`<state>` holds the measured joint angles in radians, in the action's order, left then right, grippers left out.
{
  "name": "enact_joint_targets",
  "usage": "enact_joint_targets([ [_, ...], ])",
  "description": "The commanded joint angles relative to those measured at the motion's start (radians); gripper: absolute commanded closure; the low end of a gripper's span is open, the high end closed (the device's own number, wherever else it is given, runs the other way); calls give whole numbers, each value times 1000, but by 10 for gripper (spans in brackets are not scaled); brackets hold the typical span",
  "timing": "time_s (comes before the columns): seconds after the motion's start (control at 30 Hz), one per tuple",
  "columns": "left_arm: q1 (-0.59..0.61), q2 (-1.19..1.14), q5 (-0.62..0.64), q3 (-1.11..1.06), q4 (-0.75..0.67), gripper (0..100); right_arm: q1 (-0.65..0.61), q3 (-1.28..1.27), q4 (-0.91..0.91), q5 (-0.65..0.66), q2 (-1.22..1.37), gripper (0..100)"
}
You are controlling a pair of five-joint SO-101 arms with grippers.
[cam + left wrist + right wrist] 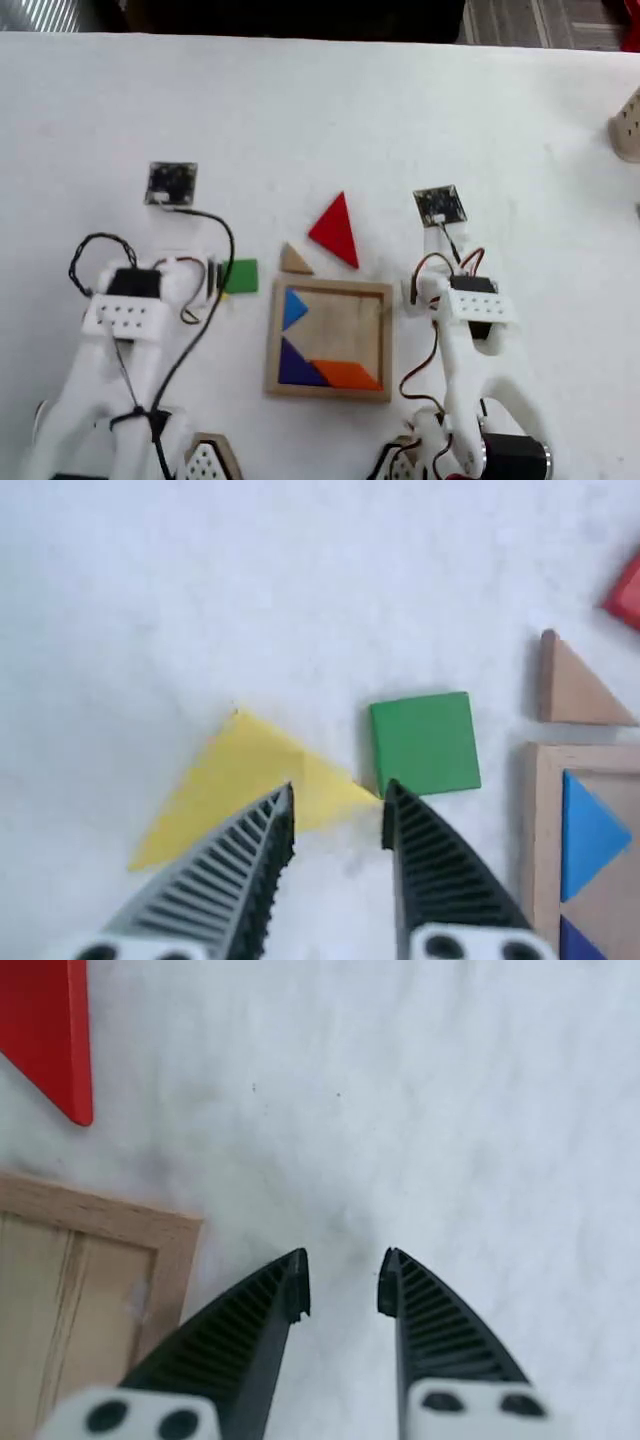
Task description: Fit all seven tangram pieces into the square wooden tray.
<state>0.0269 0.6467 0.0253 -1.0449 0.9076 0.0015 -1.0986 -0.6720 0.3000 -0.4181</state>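
Square wooden tray (335, 288), raised rim, pale grained floor: sat flat between both arms, partly filled. Inside, along two sides: smooth blue triangle (292, 308), purple flat piece (295, 365), orange flat piece (348, 374). Outside, on the white table (400, 120): red triangle (335, 230), tan wooden triangle (294, 260), green square (424, 742), yellow triangle (250, 775). Left gripper (337, 805), ribbed black fingers apart, straddled the yellow triangle's tip, probably for pickup. Right gripper (343, 1275), likewise spread and clamping nothing, hung beside the tray's corner.

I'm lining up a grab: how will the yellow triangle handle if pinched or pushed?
The yellow triangle looks flat and rigid, so it likely won't bend or roll. Flat on the table, it may slide rather than lift. Its corner sits by the green square, which a push could nudge.
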Motion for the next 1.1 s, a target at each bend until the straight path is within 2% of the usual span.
enact_joint_targets([
  [0.0, -25, -130, 18, 106, -23, 790, -4, 43, -12, 11, -13, 879],
  [0.1, -41, -239, 114, 164, -32, 793, -4, 43, -12, 11, -13, 879],
  [0.23, -65, -409, 206, 219, -118, 793, -7, 43, -12, 11, -13, 879],
  [0.33, -81, -530, 224, 292, -132, 793, -7, 43, -12, 12, -13, 879],
  [0.5, -81, -668, 229, 428, -44, 793, -7, 43, -12, 12, -13, 879],
  [0.73, -87, -693, 229, 451, 14, 793, -8, 43, -12, 12, -13, 879],
  [0.9, -160, -693, 229, 451, 87, 793, -8, 43, -12, 12, -13, 879],
  [1.07, -168, -691, 229, 460, 86, 792, -8, 43, -12, 12, -13, 879],
])
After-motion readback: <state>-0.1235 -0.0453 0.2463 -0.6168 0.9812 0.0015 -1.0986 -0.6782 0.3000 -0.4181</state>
